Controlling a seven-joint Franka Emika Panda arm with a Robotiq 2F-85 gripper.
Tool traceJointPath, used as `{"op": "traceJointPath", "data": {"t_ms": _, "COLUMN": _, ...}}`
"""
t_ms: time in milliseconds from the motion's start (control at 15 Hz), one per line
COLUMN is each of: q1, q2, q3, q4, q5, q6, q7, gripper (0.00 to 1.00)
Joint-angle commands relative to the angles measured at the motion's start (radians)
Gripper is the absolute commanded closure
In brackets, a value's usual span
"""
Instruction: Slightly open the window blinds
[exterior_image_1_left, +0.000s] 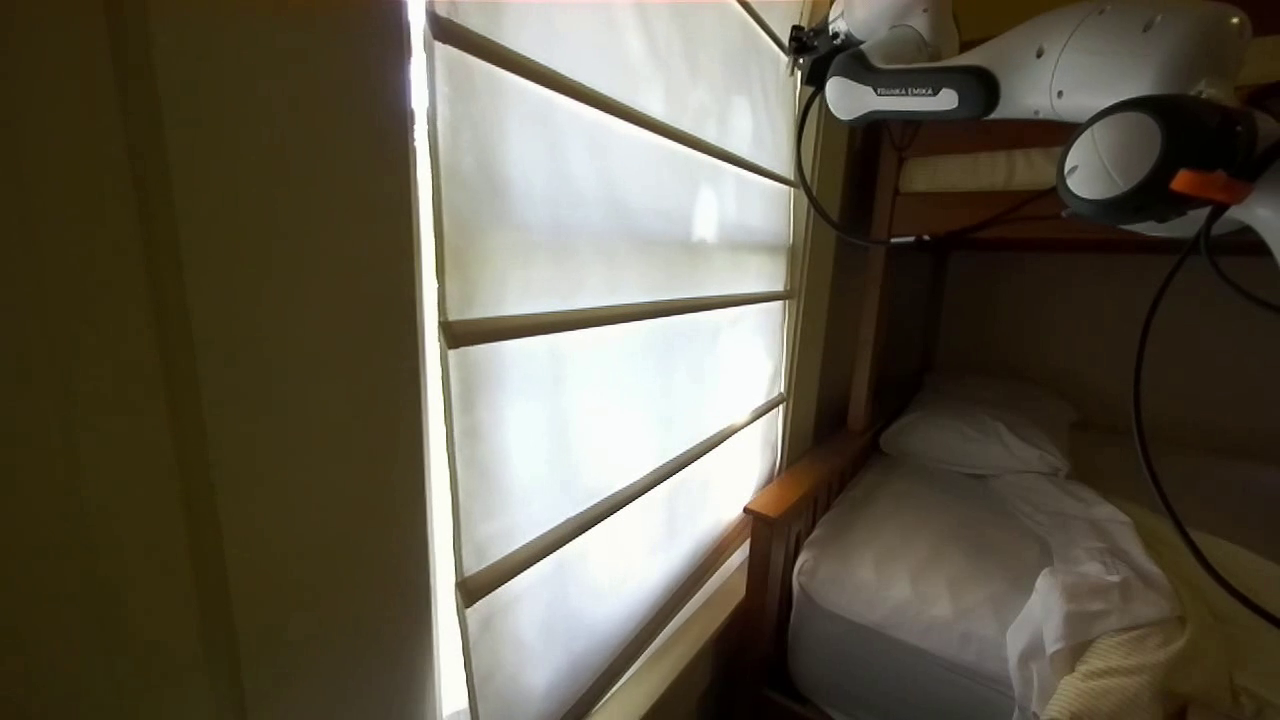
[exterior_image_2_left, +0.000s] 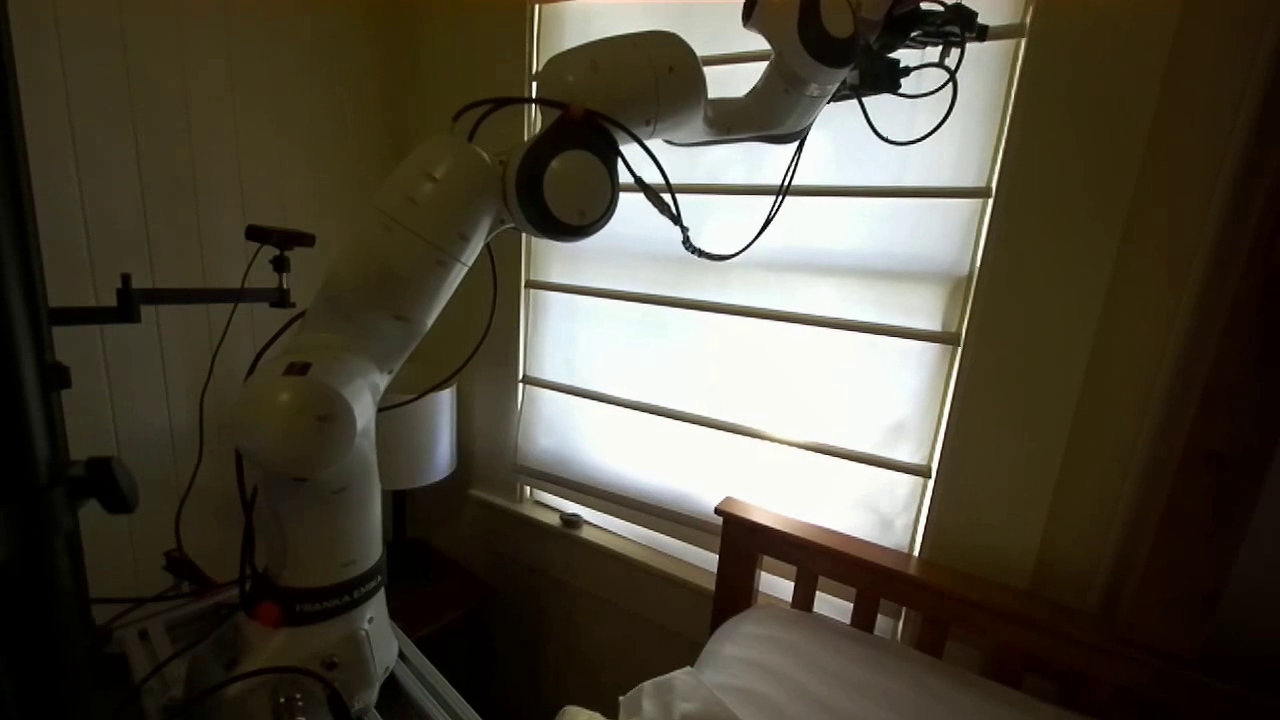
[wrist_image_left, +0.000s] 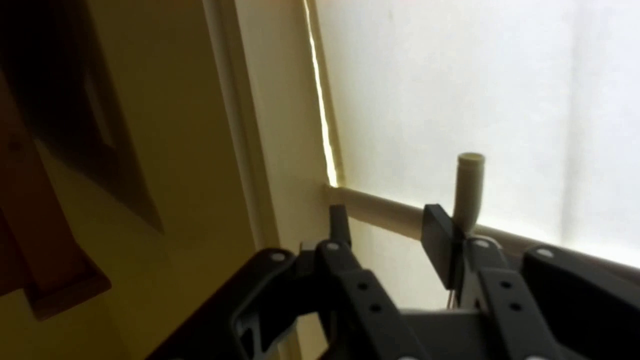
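Across the far side of the scene, the window blinds (exterior_image_2_left: 750, 365) are hanging backlit in wide folded panels, their lower edge stopping just above the sill (exterior_image_2_left: 605, 538), while a wooden bed rail (exterior_image_2_left: 830, 545) is standing nearer, low on the right. Seen in an exterior view, the robot arm (exterior_image_2_left: 410, 225) is standing on the left and arching over, holding its pincer (wrist_image_left: 387, 227) high, near the right edge of the blinds. Its two fingers (wrist_image_left: 440, 245) are standing apart with a clear gap, gripping nothing that is showing; a fold (wrist_image_left: 384, 214) of the shade is running behind them. A pale cylinder (wrist_image_left: 469, 190) is showing just right of the right-hand finger in the wrist view, outside the gap; whether it is touching the finger I cannot tell. I am guessing it is serving as a pull for the blinds. The step in hand, as I am judging it, is the lining-up before a hold. The next move is probably calling for a shift toward the wrist view's right until the cylinder is lying between the fingers, then a firm closing and a short, gentle pull, since only a slight opening is being asked for
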Motion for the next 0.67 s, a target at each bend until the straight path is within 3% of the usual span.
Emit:
{"op": "traceJointPath", "data": {"t_ms": 0, "q1": 0.058, "q2": 0.013, "q3": -0.146, "q4": 0.068, "q5": -0.118, "q6": -0.008, "q7": 0.240, "gripper": 0.26}}
{"op": "traceJointPath", "data": {"t_ms": 133, "q1": 0.080, "q2": -0.006, "q3": -0.199, "q4": 0.073, "q5": -0.160, "q6": -0.018, "q7": 0.326, "gripper": 0.12}}
{"op": "traceJointPath", "data": {"t_ms": 267, "q1": 0.093, "q2": -0.055, "q3": -0.202, "q4": 0.037, "q5": -0.161, "q6": -0.024, "q7": 0.314, "gripper": 0.01}}
{"op": "traceJointPath", "data": {"t_ms": 467, "q1": 0.095, "q2": -0.140, "q3": -0.169, "q4": -0.027, "q5": -0.131, "q6": -0.043, "q7": 0.233, "gripper": 0.00}}
{"op": "traceJointPath", "data": {"t_ms": 600, "q1": 0.108, "q2": -0.175, "q3": -0.185, "q4": -0.030, "q5": -0.150, "q6": -0.110, "q7": 0.219, "gripper": 0.00}}
